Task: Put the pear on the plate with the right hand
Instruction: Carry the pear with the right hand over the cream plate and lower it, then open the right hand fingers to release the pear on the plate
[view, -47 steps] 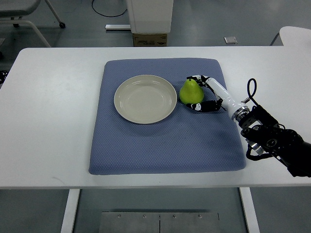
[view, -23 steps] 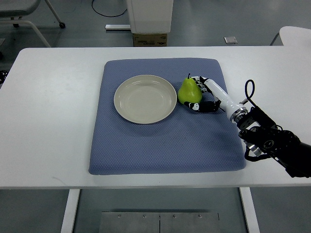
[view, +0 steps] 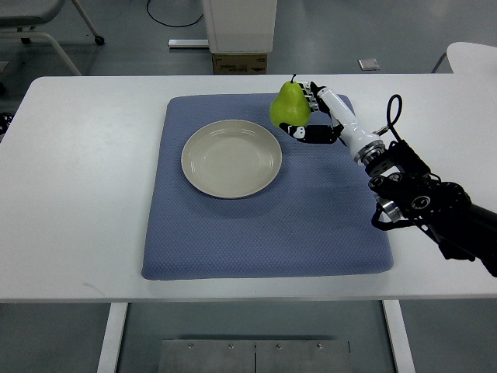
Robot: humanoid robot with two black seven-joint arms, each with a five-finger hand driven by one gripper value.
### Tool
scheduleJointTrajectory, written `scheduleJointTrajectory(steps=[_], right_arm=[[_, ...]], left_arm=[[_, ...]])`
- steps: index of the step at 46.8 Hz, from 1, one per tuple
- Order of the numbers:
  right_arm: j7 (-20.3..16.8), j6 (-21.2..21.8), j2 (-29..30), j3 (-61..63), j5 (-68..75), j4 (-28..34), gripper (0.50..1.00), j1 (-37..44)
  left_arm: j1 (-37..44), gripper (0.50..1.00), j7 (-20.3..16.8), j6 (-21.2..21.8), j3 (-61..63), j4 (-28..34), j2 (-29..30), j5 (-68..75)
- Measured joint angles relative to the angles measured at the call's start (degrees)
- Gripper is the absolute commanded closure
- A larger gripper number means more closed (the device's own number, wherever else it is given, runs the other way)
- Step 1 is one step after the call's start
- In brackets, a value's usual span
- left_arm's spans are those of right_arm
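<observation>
The right hand (view: pixel 311 116) reaches in from the right edge with its fingers (view: pixel 304 134) curled around the green pear (view: pixel 290 106), clamping it from the right side and from below. The pear appears upright in this grip, its narrow neck and dark stem toward the far side of the picture and its broad base toward the near side, so its long axis runs roughly far to near as seen from above. It shows over the far right part of the blue mat (view: pixel 264 217), just beyond the upper right rim of the plate (view: pixel 231 158) and apart from it; it is lifted off the mat. The cream plate lies flat on the left centre of the mat, its bowl bare. Open mat surrounds the plate on the near side and to the right, and the white table (view: pixel 85 194) extends wide on the left. The arm's dark wrist and cabling (view: pixel 419 206) lie over the table's right portion, near the mat's right edge. The mat's far edge runs close behind the pear.
</observation>
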Motion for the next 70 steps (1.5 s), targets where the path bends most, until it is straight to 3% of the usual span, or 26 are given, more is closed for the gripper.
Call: scheduleJointTrajectory(steps=[10,25,46,70], right_arm=[[-0.8,0.2,3.9,0.0,0.0,0.2,1.0,2.1],[-2.3,0.8,4.0,-0.6,-0.1,0.5,1.0,2.5],[-2.2,3.1,4.0,-0.7,-0.1,7.4,1.0,0.8],[-2.3,4.4,4.0,-3.0,0.0,6.3,1.0,-2.4]], left_arm=[[0.0,0.5,0.0,0.0,0.0,0.0,0.0,0.0],[0.0,0.5,0.0,0.0,0.0,0.0,0.0,0.0],[0.0,0.5,0.0,0.0,0.0,0.0,0.0,0.0],[0.0,0.5,0.0,0.0,0.0,0.0,0.0,0.0]])
